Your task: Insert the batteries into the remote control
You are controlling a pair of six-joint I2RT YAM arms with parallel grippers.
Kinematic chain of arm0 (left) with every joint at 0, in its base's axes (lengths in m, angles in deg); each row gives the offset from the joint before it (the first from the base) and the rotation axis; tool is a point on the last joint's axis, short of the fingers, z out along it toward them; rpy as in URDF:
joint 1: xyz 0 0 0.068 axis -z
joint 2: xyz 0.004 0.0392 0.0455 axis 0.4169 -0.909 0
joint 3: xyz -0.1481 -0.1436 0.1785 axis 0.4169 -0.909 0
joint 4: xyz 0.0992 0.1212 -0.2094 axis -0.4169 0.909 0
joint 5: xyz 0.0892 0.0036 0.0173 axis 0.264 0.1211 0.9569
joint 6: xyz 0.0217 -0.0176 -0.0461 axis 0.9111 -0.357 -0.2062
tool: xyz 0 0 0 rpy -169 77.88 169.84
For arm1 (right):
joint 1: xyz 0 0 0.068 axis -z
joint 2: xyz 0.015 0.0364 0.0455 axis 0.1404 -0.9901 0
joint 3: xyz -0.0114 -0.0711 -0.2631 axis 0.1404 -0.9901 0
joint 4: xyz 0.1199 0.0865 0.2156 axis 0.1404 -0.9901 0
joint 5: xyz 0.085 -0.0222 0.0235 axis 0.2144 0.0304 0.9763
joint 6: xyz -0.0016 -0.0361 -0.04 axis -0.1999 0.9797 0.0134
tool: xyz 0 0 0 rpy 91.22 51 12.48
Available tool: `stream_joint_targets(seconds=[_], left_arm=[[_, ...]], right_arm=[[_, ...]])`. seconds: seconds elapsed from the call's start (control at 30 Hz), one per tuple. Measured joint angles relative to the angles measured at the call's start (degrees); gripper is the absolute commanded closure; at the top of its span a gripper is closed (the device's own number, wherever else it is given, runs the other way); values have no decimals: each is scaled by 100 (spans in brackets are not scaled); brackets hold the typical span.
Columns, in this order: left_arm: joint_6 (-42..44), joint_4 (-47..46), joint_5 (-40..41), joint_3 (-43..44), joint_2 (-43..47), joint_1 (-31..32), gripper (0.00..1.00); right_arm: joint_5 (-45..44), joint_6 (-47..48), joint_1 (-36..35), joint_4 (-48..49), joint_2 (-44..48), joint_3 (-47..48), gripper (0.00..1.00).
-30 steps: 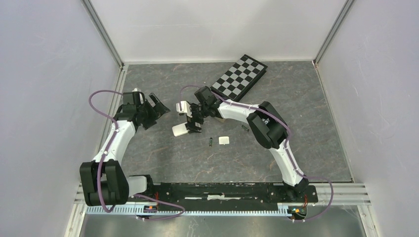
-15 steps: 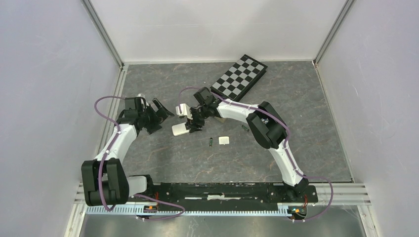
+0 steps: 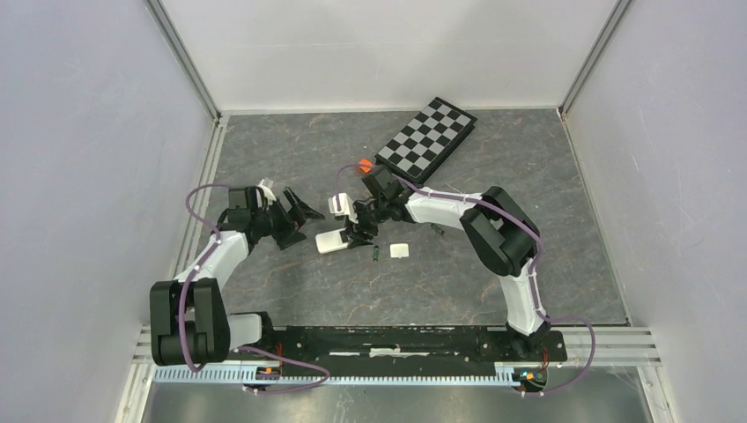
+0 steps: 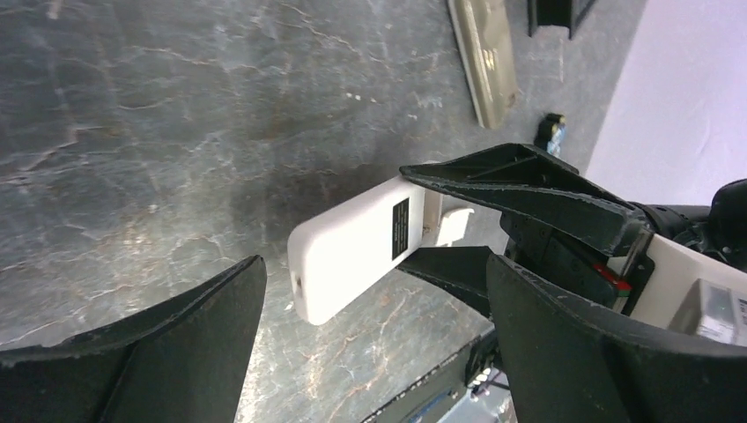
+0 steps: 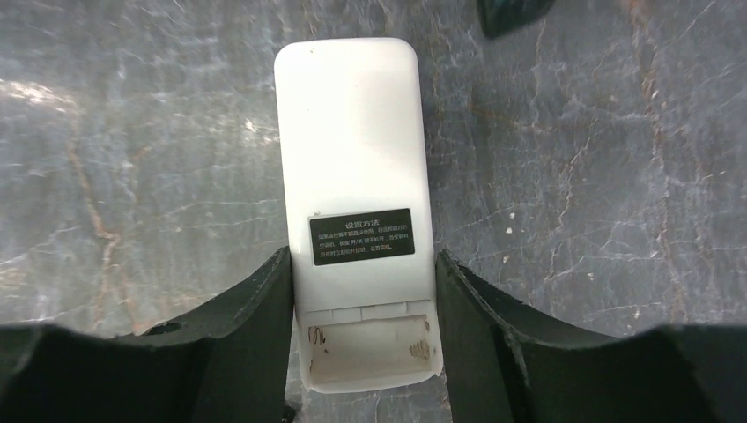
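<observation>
White remote face-down, bay open; battery nearby.

Back of the remote control is carrying a black label; its white heading is reading 设置方法, smaller lines beneath staying too fine to read.

The remote in the right gripper (back up), battery just right of it, chessboard behind.

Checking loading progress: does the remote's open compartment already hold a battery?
No: the right wrist view shows the open compartment of the remote as bare white plastic, with no cell inside.
</observation>
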State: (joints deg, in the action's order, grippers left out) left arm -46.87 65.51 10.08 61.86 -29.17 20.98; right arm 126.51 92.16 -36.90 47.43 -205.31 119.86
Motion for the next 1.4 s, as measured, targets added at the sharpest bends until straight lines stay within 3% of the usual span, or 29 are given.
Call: stream_joint_targets(seconds=[0.17, 0.3, 0.43, 0.63, 0.7, 0.77, 0.87, 1.0, 1.03, 1.17, 1.27, 1.4], left_arm=[[-15, -229, -302, -24, -15, 37, 1], [-92, -369, -466, -31, -142, 109, 10], [-297, -588, -723, -107, -219, 223, 36], [-732, -1043, -1207, -223, -245, 289, 64], [-822, -1198, -1305, -267, -269, 289, 79], [-894, -1434, -1543, -302, -350, 275, 98], [-938, -1716, -1735, -323, -525, 278, 98], [-951, -1893, -1781, -326, -592, 278, 98], [-951, -1910, -1729, -326, -575, 278, 98], [-944, -1902, -1290, -330, -223, 284, 98], [-903, -1849, -879, -334, 269, 284, 98], [-719, -1609, -192, -334, 925, 284, 98]], right_arm=[[264, -256, 42, 291, 389, -186, 72], [396, -555, 90, 743, 621, -321, 71], [407, -909, 122, 1228, 654, -446, 71], [468, -1388, 131, 1757, 654, -546, 68], [527, -1502, 138, 1897, 654, -549, 67], [581, -1604, 146, 1912, 654, -560, 57], [597, -1722, 181, 1912, 654, -590, 33], [332, -2061, 212, 1987, 743, -713, 9], [223, -2260, 223, 2035, 861, -835, 7], [-400, -3193, 391, 2162, 1475, -1314, 8], [-1139, -4000, 540, 2096, 2035, -1600, 24], [-2621, -5125, 452, 1547, 2367, -1639, 23]])
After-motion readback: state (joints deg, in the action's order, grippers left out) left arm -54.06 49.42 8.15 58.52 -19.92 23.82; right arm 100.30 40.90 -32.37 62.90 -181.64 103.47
